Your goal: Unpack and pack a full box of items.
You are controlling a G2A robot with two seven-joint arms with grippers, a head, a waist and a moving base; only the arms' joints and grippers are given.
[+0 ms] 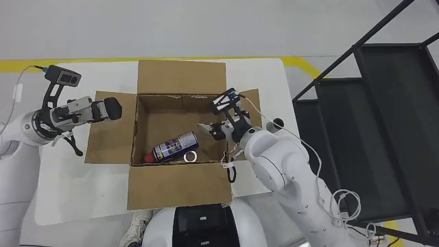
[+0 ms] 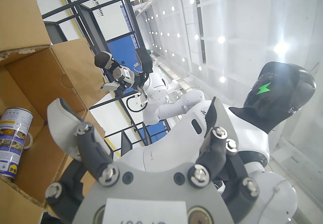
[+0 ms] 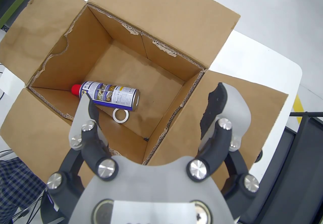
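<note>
The white, round-cornered bench (image 1: 75, 189) carries an open cardboard box (image 1: 171, 116) with all four flaps folded outward. Its corrugated edges are torn and ragged, with scraps of tape clinging to the rim. The bare brown floor holds just two things, so I judge that the unpacking half of the task is nearly done.

The right hand (image 3: 151, 95) hangs over the box's right side. Its fingers are spread wide and empty, and the dark pads look worn. The left hand (image 2: 136, 109) sits above the left flap, outside the box, and is likewise open and holding nothing.

A spray can (image 3: 111, 95) lies on its side near the front wall. It is a smooth metal cylinder with a printed blue label and a red cap. The next move probably calls for the right hand to drop in and close across the can's round body. That surface is slick and may roll, so the grip should be centred.

A small white ring (image 3: 120, 116), seemingly a roll of tape, lies flat, touching or just beside the can's base end.
</note>
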